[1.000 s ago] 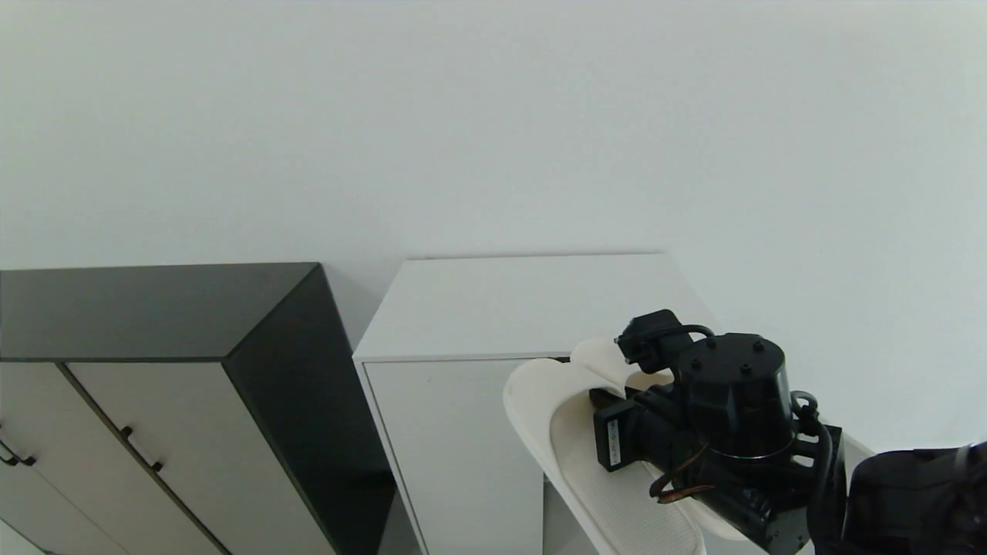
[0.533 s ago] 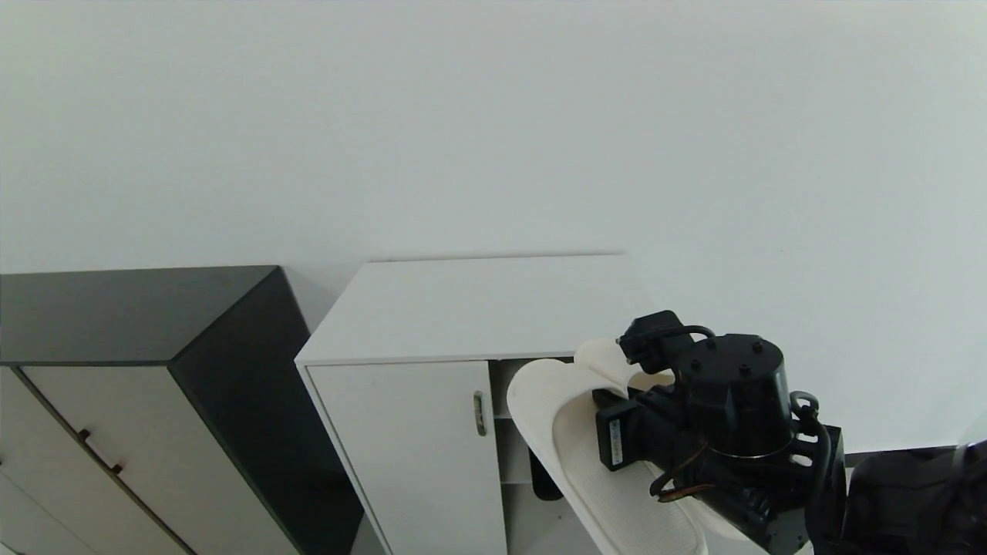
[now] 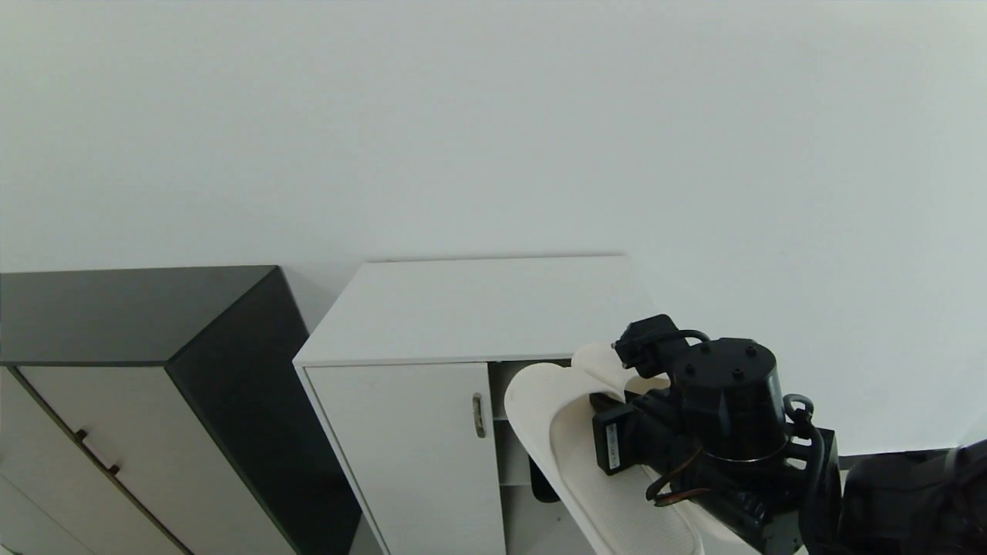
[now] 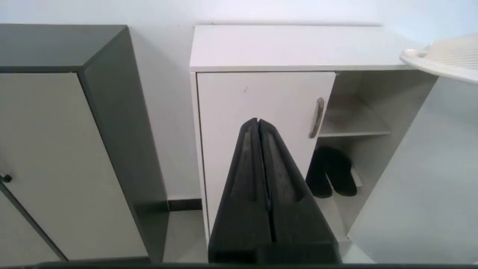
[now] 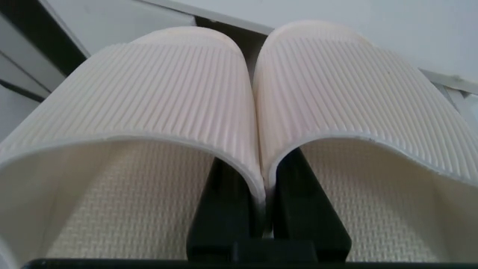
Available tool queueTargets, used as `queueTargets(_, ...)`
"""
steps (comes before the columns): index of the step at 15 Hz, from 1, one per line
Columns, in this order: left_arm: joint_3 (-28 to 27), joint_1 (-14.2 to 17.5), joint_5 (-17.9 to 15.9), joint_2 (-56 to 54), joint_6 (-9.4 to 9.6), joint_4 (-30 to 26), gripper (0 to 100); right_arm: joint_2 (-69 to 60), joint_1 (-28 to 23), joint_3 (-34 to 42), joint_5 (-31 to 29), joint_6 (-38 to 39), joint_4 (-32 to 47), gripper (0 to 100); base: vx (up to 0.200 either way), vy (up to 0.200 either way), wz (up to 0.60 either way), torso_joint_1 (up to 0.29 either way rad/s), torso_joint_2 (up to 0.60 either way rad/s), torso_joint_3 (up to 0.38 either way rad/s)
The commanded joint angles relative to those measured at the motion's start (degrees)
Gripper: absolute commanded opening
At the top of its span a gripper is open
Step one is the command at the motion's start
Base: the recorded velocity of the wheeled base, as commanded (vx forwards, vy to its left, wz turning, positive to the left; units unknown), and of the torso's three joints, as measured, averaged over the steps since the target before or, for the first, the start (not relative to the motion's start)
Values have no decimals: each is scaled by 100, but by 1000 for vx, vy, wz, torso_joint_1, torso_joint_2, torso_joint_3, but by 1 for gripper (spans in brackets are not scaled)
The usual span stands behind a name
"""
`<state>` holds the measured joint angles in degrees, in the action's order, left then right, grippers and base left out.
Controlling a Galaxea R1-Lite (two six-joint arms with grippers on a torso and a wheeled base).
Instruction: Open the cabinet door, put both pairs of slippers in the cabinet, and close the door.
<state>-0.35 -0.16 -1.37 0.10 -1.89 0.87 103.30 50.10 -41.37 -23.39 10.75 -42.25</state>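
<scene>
The white cabinet (image 3: 478, 308) has its left door (image 3: 416, 455) shut and its right half standing open. A black pair of slippers (image 4: 332, 170) lies on a lower shelf of the open compartment, under a shelf (image 4: 358, 128). My right gripper (image 5: 261, 202) is shut on the cream pair of slippers (image 3: 540, 401), pinching their inner sides together. It holds them just in front of the open compartment, toes toward the cabinet top. Facing the closed door from farther back, my left gripper (image 4: 258, 123) is shut with nothing in it.
A dark cabinet (image 3: 139, 308) with beige doors stands close to the left of the white one. The opened right door (image 4: 426, 172) swings out on the right side. A plain white wall runs behind both cabinets.
The head camera swung right a second ago, bringing the cabinet's open side into view, then steadied. My right arm with the cream slippers has barely shifted.
</scene>
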Motion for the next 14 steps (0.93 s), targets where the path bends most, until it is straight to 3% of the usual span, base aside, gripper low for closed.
queueTargets(1, 0, 7, 5, -1, -4, 1, 0, 14, 8, -2, 1, -3, -2, 0, 0, 0, 0, 0, 0, 0)
queueTargets(9, 0, -2, 5, -1, -4, 1, 0, 32, 8, 51, 10, -29, -2, 0, 0, 0, 0, 0, 0, 0)
queueTargets(14, 0, -2, 5, 8, -4, 1, 0, 102, 8, 51, 10, -38, -2, 0, 0, 0, 0, -155, 360, 193)
